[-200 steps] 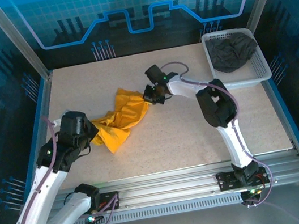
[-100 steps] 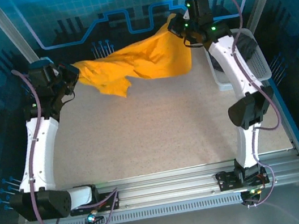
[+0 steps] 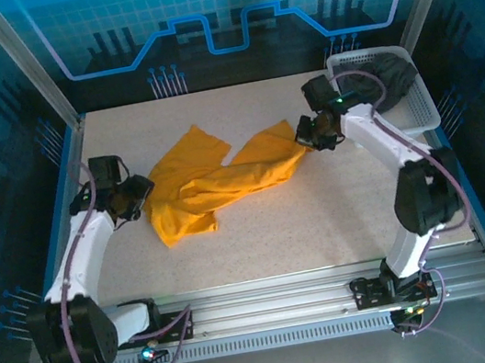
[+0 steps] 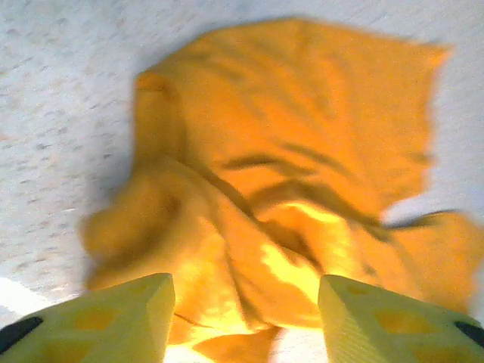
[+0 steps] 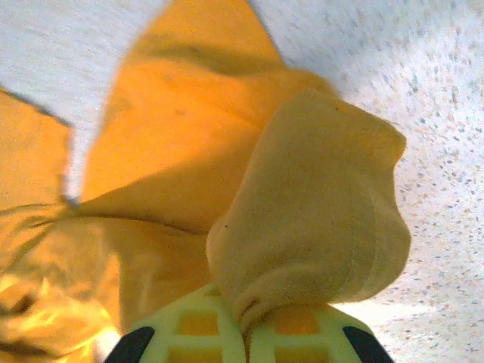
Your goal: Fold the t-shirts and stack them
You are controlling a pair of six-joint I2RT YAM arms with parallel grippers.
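On the counter, the orange-yellow t-shirt lies crumpled, stretched between the two arms. The right fingers pinch a bunched edge at its right end, and the left fingers stand spread at its left end. The dark grey t-shirt sits in the white mesh basket, far right.

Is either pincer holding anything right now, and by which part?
The right pincer grips the orange t-shirt by a bunched fold at its end; the left pincer is open, holding nothing.
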